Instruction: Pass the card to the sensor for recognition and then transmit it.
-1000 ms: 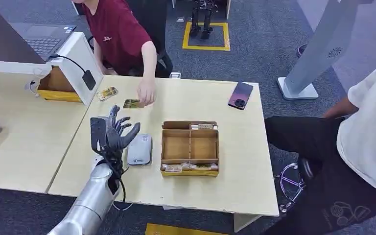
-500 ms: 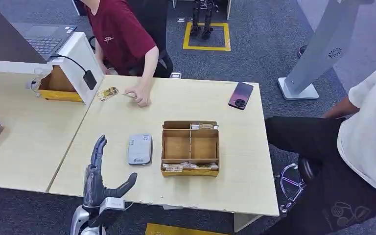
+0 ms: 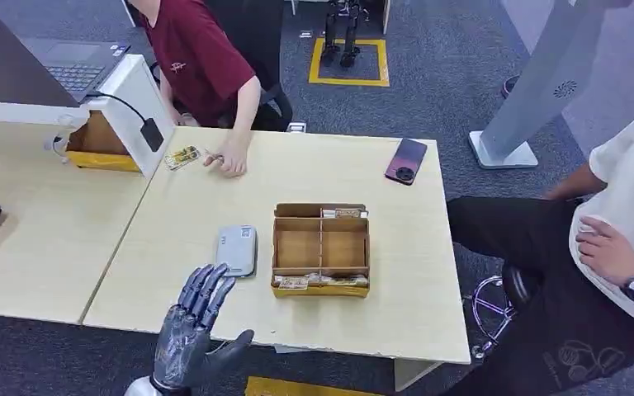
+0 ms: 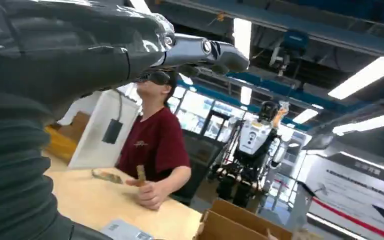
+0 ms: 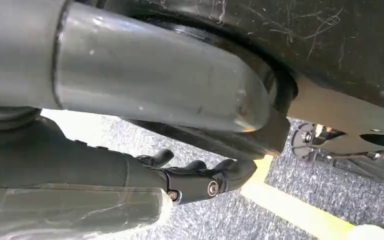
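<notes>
My left hand (image 3: 194, 334) hovers at the table's near edge, fingers spread and holding nothing, just short of the grey sensor (image 3: 236, 250). At the far side, a person in a red shirt holds a card (image 3: 215, 157) in their hand, beside another card (image 3: 181, 157) lying flat on the table. The left wrist view looks past my left hand (image 4: 80, 55) to that held card (image 4: 140, 175), which stands upright in the person's fist, and to the flat card (image 4: 107, 176). My right hand (image 5: 200, 177) hangs low over the floor, fingers loosely extended and empty.
A cardboard box (image 3: 320, 247) with compartments and cards along its edges sits right of the sensor. A dark phone (image 3: 405, 160) lies at the far right corner. A white stand with a cable (image 3: 136, 107) and a laptop are at the far left. A seated person in white (image 3: 619, 231) is on the right.
My left hand dropped back from beside the sensor to the table's near edge, empty. The person in red picked the card up off the table. The seated person's hand came into view.
</notes>
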{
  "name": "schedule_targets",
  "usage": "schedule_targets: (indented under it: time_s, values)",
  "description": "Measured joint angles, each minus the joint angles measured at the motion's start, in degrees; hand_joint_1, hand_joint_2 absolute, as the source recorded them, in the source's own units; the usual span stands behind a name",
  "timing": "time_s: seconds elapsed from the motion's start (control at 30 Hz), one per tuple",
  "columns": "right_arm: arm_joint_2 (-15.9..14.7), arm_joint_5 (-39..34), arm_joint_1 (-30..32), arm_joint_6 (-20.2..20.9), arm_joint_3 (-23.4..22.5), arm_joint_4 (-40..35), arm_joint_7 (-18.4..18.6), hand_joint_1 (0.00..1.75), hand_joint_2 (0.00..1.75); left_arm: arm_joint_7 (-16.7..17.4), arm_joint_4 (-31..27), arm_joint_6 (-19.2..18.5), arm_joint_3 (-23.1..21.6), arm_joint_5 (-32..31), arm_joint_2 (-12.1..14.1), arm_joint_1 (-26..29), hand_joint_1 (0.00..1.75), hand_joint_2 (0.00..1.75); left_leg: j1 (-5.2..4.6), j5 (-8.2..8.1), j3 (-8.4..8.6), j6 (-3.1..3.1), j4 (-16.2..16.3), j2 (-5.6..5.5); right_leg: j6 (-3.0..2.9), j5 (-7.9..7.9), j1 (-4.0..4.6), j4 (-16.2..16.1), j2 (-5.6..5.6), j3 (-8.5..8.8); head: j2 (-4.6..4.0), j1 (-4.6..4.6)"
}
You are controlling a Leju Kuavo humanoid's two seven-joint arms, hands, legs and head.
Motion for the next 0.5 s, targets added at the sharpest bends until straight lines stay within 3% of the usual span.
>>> schedule_targets:
  time_s: [0.07,0.27,0.37,0.43,0.5]
  values:
    - [0.0,0.5,-0.1,0.2,0.2,0.0,0.1,0.0,0.0,-0.2,0.9,0.0,0.0,-2.8,-1.1,-0.7,0.0,1.75,0.01,0.0,0.02,0.0,0.0,0.02,-0.02,0.02,0.0,0.0,-0.01,0.0,0.0,0.0]
    - [0.0,0.6,-0.1,0.2,0.4,0.0,0.2,0.0,0.0,-0.1,2.1,0.0,0.0,-3.8,-2.6,-1.8,0.0,1.75,0.02,0.01,0.03,-0.01,0.0,0.02,-0.02,0.04,0.0,0.0,-0.01,-0.01,0.0,0.0]
    - [-0.1,1.0,-0.1,0.3,0.7,0.0,0.2,0.0,0.0,0.3,3.7,0.0,0.0,-7.8,-3.3,-2.7,0.0,1.75,0.02,0.01,0.03,-0.01,0.0,0.01,-0.02,0.04,0.0,0.0,-0.01,-0.01,0.0,-0.02]
    - [-0.1,1.4,-0.3,0.5,1.0,0.0,0.4,0.0,0.0,3.8,5.4,0.0,-0.4,-11.6,-3.9,-3.8,0.0,1.75,0.01,0.01,0.03,-0.01,0.0,0.01,-0.02,0.04,0.0,0.0,-0.01,-0.02,0.0,-0.02]
    - [-0.1,1.7,-0.4,0.7,1.2,0.0,0.5,0.0,0.0,11.8,7.5,0.0,-3.0,-14.5,-3.7,-5.5,0.0,1.75,0.0,0.01,0.03,-0.01,0.0,0.02,0.0,0.06,0.0,0.0,-0.01,-0.02,0.0,-0.02]
